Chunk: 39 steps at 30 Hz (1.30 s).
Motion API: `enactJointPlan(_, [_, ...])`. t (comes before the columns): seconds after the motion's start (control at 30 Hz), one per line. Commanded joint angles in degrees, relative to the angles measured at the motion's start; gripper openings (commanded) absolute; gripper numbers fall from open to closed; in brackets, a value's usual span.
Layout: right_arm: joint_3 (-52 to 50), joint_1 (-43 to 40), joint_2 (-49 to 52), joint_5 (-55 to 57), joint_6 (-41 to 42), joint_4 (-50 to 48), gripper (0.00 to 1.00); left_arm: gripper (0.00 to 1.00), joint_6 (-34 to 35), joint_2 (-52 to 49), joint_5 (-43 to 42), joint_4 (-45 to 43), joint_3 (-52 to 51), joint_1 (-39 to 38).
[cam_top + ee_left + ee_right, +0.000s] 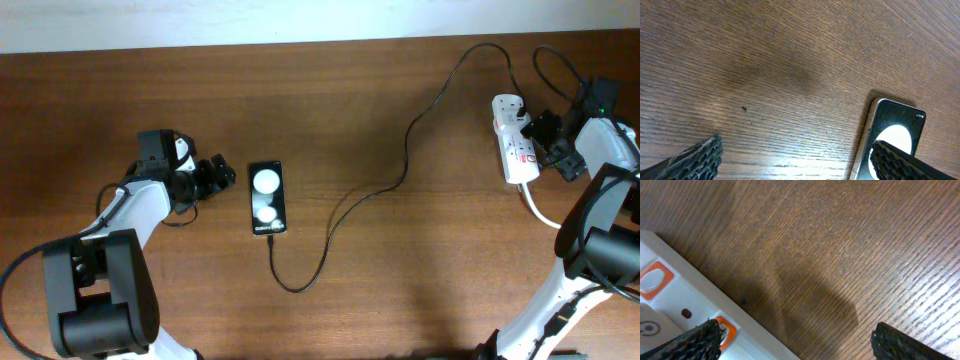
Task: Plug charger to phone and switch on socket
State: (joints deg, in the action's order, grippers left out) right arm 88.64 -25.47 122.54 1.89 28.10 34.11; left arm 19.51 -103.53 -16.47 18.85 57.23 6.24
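The black phone [267, 197] lies flat at table centre-left, its screen showing two white round spots. The thin black charger cable [405, 160] runs from the phone's near end, loops, and goes up to the white socket strip [512, 138] at the right. The cable tip sits at the phone's bottom edge [270, 237]. My left gripper [222, 178] is open just left of the phone; the left wrist view shows the phone [892, 135] by my right finger. My right gripper [552, 143] is open at the strip's right side; the right wrist view shows the socket strip [670, 305] with orange-red switches.
The strip's thick white cord [540, 212] runs toward the front right. Another black cable [550, 70] loops at the back right. The wooden table's far edge [300, 42] meets a pale wall.
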Motion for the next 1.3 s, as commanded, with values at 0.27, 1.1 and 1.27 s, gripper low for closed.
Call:
enactJointPlan(0.27, [-1.01, 0.33, 0.85, 1.36, -0.13, -1.57, 0.99, 0.99, 0.76, -0.61, 0.42, 0.31, 0.02, 0.31])
enactJointPlan(1.1, [-4.24, 4.94, 0.85, 0.04, -0.15, 1.66, 0.99, 0.99, 0.76, -0.61, 0.42, 0.31, 0.02, 0.31])
enactJointPlan(1.27, [-4.24, 4.96, 0.85, 0.0, -0.15, 2.27, 0.99, 0.99, 0.76, -0.61, 0.42, 0.31, 0.02, 0.31])
